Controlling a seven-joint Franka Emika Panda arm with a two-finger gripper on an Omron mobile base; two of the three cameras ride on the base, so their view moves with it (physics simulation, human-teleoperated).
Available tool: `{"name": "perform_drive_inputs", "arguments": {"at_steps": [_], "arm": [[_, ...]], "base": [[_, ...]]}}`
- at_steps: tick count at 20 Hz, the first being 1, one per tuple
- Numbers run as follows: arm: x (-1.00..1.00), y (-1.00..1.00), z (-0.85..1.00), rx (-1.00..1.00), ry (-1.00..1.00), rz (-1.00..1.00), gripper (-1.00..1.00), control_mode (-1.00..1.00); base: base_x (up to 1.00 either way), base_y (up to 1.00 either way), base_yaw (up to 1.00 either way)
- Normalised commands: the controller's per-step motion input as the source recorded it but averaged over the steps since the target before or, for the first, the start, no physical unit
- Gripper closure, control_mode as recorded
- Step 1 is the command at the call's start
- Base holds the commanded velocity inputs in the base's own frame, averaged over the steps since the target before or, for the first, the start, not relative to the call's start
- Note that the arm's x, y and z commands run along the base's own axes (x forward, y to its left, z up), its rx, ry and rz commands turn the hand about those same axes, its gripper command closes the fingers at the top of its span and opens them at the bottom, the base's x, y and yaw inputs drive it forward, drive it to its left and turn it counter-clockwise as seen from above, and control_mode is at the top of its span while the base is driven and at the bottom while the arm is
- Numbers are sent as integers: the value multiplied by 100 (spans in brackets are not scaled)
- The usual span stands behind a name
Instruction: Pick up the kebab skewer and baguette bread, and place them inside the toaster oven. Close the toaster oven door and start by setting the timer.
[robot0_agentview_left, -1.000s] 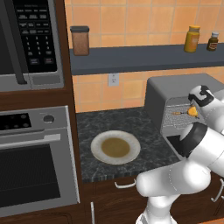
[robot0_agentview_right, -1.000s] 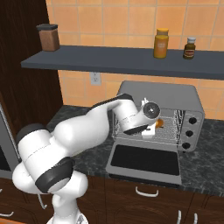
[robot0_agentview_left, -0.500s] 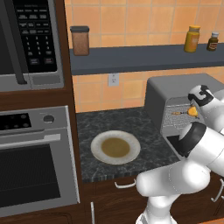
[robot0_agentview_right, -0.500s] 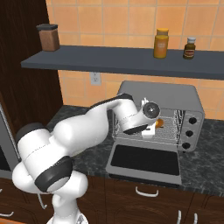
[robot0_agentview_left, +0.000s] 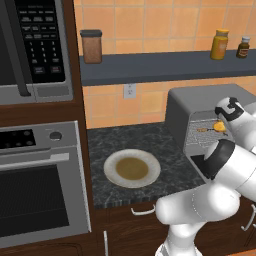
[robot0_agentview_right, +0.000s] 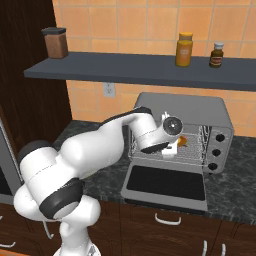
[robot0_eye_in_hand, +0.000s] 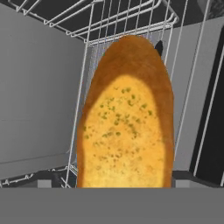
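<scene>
Landmark: the toaster oven (robot0_agentview_right: 200, 112).

Nearest, the toaster oven door (robot0_agentview_right: 166, 183) lies folded down flat in front of the cavity, fully open.

Just above the door, at the cavity mouth, the gripper (robot0_agentview_right: 172, 145) reaches into the oven. The baguette bread (robot0_eye_in_hand: 127, 118) sits right against the hand camera, its long axis running away from the hand, deeper into the oven, over a wire rack (robot0_eye_in_hand: 127, 17). From the base views the loaf shows as an orange spot (robot0_agentview_right: 183, 141) at the hand's tip. Fingers are hidden behind the loaf; whether they pinch it or have let go, I cannot tell.

Deeper in, a thin stick with orange bits (robot0_agentview_left: 202, 129), likely the kebab skewer, lies on the rack.

Judgement: bread placement in hand; next, release it on the rack, then back straight out along the loaf's axis.
</scene>
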Motion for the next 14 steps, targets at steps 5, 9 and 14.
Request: {"name": "perform_drive_inputs", "arguments": {"at_steps": [5, 9, 14], "arm": [[0, 0, 0, 0, 0, 0, -100, -100], [-8, 0, 11, 0, -3, 0, -100, -100], [-34, 0, 37, 0, 0, 2, -100, -100]], "base": [[0, 0, 0], [0, 0, 0], [0, 0, 0]]}}
